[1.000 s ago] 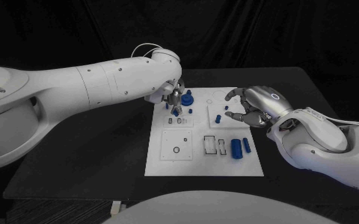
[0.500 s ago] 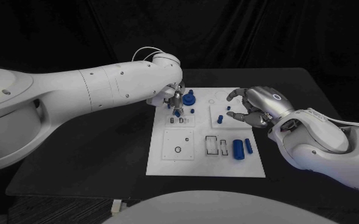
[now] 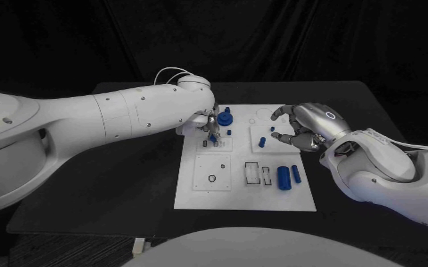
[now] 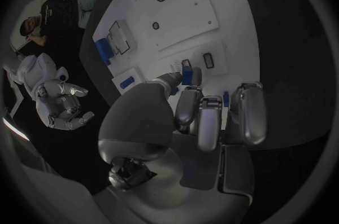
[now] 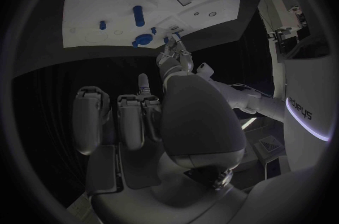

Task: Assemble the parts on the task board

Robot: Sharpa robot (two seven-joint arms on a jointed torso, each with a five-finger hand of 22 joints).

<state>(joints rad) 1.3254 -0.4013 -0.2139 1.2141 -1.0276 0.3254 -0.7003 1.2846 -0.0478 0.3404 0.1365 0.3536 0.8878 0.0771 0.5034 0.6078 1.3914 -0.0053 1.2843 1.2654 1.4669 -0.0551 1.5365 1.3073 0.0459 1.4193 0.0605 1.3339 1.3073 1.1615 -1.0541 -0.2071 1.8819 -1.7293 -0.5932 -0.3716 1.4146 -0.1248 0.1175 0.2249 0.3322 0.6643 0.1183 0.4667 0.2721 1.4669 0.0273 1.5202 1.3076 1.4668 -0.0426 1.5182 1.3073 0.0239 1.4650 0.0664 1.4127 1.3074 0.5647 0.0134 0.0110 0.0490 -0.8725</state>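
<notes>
Backdrop: black curtain behind a black counter (image 3: 107, 180).
Task board (image 3: 242, 196): white plate at the counter's middle.
My left hand (image 3: 208, 122): over the board's 11 o'clock corner, thumb and a finger clamped on a small blue part (image 4: 187, 73).
My right hand (image 3: 302, 127): at the board's 2 o'clock edge, fingers curled in, nothing in them.
Other parts: two blue cylinders (image 3: 286, 176) at 4 o'clock, a blue round piece (image 3: 225, 118) at 12.
</notes>
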